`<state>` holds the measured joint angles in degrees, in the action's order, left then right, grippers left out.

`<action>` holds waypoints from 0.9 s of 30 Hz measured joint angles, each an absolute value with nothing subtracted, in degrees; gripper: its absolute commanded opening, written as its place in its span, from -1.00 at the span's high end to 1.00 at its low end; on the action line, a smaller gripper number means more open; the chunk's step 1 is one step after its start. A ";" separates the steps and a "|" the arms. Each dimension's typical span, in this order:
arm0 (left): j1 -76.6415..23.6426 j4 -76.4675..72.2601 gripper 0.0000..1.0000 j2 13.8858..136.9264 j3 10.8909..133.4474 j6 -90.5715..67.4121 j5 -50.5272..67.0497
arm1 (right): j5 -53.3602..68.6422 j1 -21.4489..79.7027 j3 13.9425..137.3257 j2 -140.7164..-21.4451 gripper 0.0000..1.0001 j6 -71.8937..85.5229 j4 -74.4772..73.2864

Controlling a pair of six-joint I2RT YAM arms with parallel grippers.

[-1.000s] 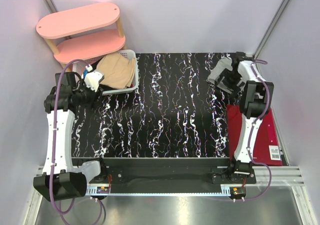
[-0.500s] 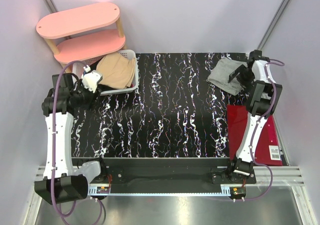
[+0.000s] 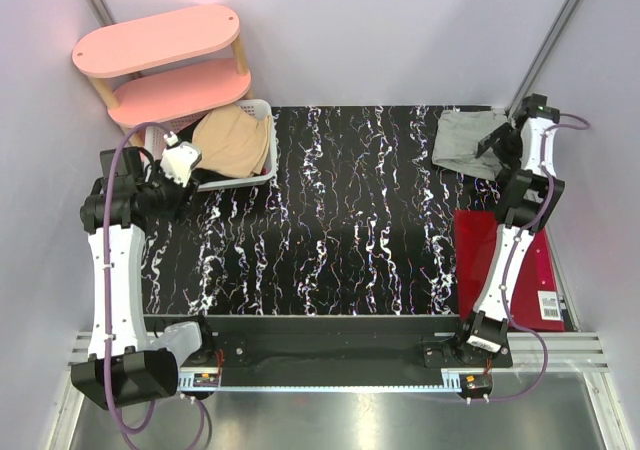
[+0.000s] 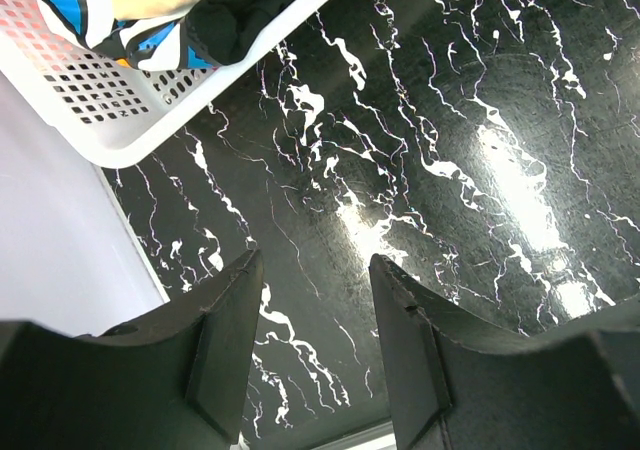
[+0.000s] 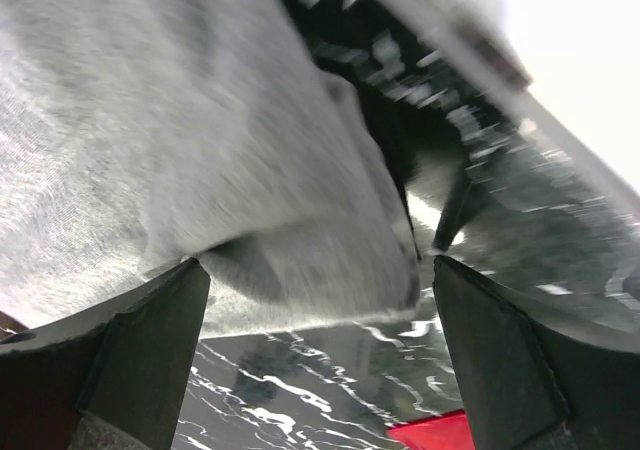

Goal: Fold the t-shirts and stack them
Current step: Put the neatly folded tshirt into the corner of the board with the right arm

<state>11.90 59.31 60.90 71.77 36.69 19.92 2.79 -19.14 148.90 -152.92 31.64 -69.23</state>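
- Nearby, a red mat [image 3: 540, 260] lies far across the tabletop [image 3: 340, 220] from the white lattice basket [image 3: 240, 180], on the opposite side and closer to the arm bases than the basket is.
- The left gripper [image 4: 315, 265] hangs just beside the basket's near corner. Its fingers [image 4: 235, 340] are apart, with nothing between them and only bare marbled tabletop below.
- Inside the basket, a tan-beige t-shirt [image 3: 235, 140] is heaped on top. A dark garment [image 4: 225, 30] and a blue-and-white patterned one [image 4: 70, 0] are tucked under it at the rim.
- Well apart from the basket, at the opposite far corner, the light heather grey t-shirt [image 3: 470, 140] lies folded flat on the tabletop.
- The right gripper [image 5: 322, 265] is down on that shirt. Its fingers [image 5: 150, 350] are spread wide, with a soft fold of grey cloth bulging between them. They do not look closed on it.
- This shirt should be light, limp and prone to bunching, and it will slide easily on the glossy top. I judge a hem corner or shoulder seam the better hold, pinching a single layer rather than the thick fold.
- Farthest back, just behind the basket, stands a pink two-tier shelf [image 3: 160, 40].
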 measured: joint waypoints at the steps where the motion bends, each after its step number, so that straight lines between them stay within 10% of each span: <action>1: 11.90 59.46 -0.04 60.95 71.90 36.69 19.92 | 2.96 -19.75 149.45 -153.03 -0.99 31.46 -69.45; 27: 12.19 58.83 -0.04 63.29 72.93 35.33 20.84 | 13.19 -11.55 149.97 -142.19 -0.99 30.24 -63.81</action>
<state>12.19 58.83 63.29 72.93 35.33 20.84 13.19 -11.55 149.97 -142.19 30.24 -63.81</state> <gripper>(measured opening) 0.526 0.994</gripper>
